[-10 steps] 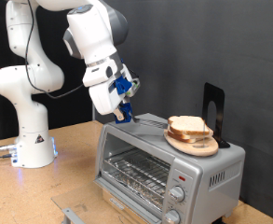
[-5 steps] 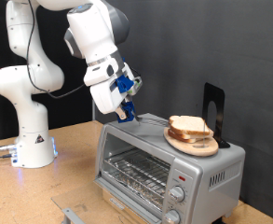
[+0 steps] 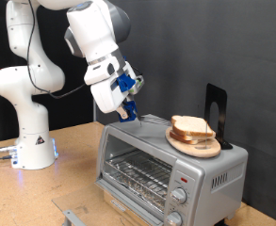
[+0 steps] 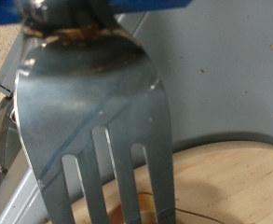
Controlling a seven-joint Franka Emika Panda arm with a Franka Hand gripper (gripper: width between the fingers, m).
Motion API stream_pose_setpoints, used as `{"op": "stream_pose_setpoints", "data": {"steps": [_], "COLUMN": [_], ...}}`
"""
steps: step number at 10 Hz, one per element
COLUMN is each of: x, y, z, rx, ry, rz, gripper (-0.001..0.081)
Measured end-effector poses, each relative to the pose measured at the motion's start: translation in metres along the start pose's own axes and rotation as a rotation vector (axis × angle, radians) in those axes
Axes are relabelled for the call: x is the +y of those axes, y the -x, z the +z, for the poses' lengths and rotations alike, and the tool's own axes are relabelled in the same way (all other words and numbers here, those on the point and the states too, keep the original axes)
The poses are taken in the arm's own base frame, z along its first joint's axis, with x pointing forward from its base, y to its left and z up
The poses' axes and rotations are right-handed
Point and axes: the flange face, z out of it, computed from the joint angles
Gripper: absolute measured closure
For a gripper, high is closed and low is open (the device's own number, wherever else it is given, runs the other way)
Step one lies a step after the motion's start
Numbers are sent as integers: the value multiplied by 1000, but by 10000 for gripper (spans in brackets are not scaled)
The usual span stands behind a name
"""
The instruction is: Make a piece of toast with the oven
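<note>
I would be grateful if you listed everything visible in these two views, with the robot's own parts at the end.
oven: one, silver-grey, exterior view's bottom right, on the table.
knobs: at least two show, grey, on the oven's front.
wooden plate: one, light brown, on top of the oven.
bread slices: small pile, tan, on the plate; exact count unclear.
black stand: one, upright behind the plate.
fork: one, metal, tines over the plate.
table: one, wooden.
robot arm: one, white, exterior view's left.
jaws: blue-trimmed, above the oven's top, shut on the fork's handle.

Robot lab: black backdrop [image 3: 222, 47], wooden bench [image 3: 76, 155].
</note>
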Motion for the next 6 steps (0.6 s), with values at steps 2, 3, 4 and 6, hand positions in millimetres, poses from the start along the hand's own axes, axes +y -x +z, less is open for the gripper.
{"op": "stream_pose_setpoints", "data": {"steps": [2, 3, 4, 6], "x": [1, 0, -2, -7], "y": [-2, -4, -7, -9], "z": [3, 5, 6, 8], "rx": [-6, -8, -10, -12], "ry": [7, 6, 5, 3], "rz": [13, 13, 11, 5], "gripper": [337, 337, 337, 337]}}
